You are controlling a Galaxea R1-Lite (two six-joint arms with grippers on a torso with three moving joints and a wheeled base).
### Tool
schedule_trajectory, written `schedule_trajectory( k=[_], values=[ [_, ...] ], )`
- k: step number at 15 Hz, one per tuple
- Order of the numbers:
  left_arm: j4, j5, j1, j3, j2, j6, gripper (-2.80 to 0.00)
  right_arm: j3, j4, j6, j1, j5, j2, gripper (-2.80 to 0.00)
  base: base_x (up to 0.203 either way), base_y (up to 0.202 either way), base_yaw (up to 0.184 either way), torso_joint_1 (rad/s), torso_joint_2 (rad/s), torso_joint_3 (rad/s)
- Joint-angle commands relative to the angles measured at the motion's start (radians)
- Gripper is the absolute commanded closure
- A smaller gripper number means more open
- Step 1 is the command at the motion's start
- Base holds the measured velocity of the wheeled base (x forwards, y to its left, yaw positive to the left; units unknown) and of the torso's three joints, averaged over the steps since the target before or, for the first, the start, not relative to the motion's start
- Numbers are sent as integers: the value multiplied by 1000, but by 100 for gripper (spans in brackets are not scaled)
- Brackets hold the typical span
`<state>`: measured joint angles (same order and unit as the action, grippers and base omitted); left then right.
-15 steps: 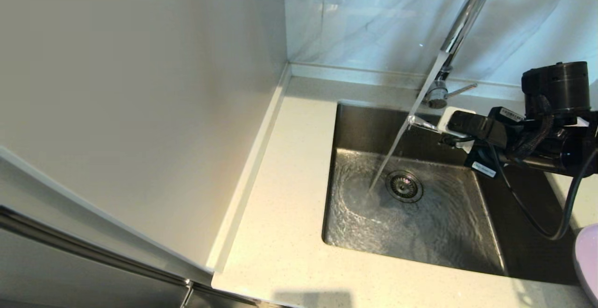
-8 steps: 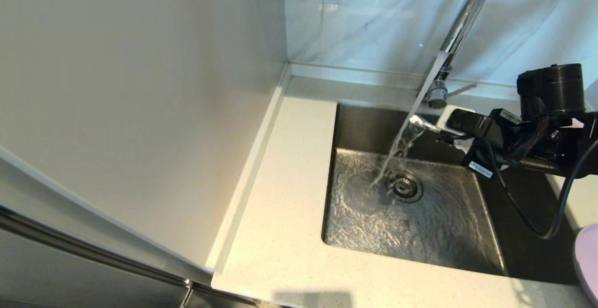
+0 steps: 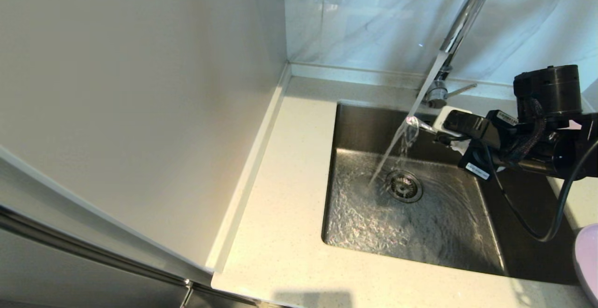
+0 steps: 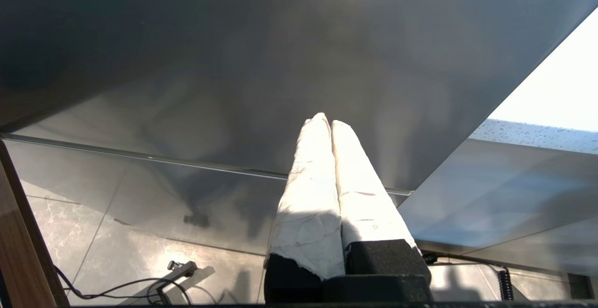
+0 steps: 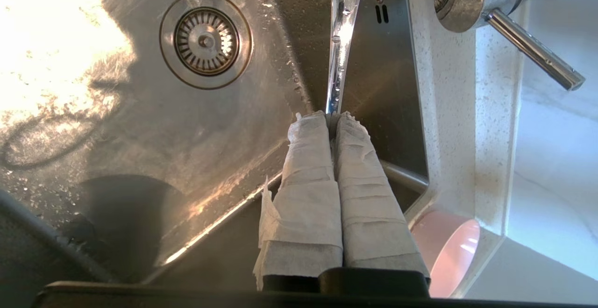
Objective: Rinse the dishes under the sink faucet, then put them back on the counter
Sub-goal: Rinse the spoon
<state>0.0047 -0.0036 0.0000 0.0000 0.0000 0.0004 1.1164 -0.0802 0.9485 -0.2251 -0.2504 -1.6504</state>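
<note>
**Ana:** Start with the large things. The bench [image 3: 280, 252] carries the sink [image 3: 486, 256], and the faucet [image 3: 460, 27] is running; water falls beside the drain strainer [image 3: 404, 186] and spreads over the whole floor of the basin.

**Ben:** The danger there is splashing. The right claw [image 3: 437, 128] holds the spoon [image 3: 416, 122] under the stream, and water hitting the metal could spray onto the bench or the marble wall [image 3: 373, 18].

**Ana:** And the lilac plate [image 3: 588, 261]? It sits at the near right corner, just beside the black cable [image 3: 532, 219] of the arm. A wide swing back could pull the cable against it.

**Ben:** The pink bowl [image 5: 446, 247] waits on the bench too, close to the sink edge, so the same return move could knock it.

**Ana:** The grip itself?

**Ben:** The wrapped fingers [image 5: 303, 168] are pressed together on the spoon handle only. It is thin, wet and smooth; it could turn or slip down into the basin.

**Ana:** The left claw [image 4: 329, 125]?

**Ben:** Parked below, fingers together, holding nothing. No risk from it.
</note>
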Motion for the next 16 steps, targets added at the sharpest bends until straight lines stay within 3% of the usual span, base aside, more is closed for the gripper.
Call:
schedule_trajectory(
  k=[1,6,12,14,16],
  values=[
    [0,1,0,0,0,0,0,0,-4,3,-10,-1,1,0,0,0,0,0,0,0],
    [0,1,0,0,0,0,0,-9,-4,-8,-20,-4,6,0,0,0,0,0,0,0],
    [0,1,0,0,0,0,0,-54,4,-21,120,19,46,0,0,0,0,0,0,0],
    [0,0,0,0,0,0,0,-85,44,-64,187,69,79,0,0,0,0,0,0,0],
    [0,1,0,0,0,0,0,-71,127,-164,224,94,107,0,0,0,0,0,0,0]
  ],
)
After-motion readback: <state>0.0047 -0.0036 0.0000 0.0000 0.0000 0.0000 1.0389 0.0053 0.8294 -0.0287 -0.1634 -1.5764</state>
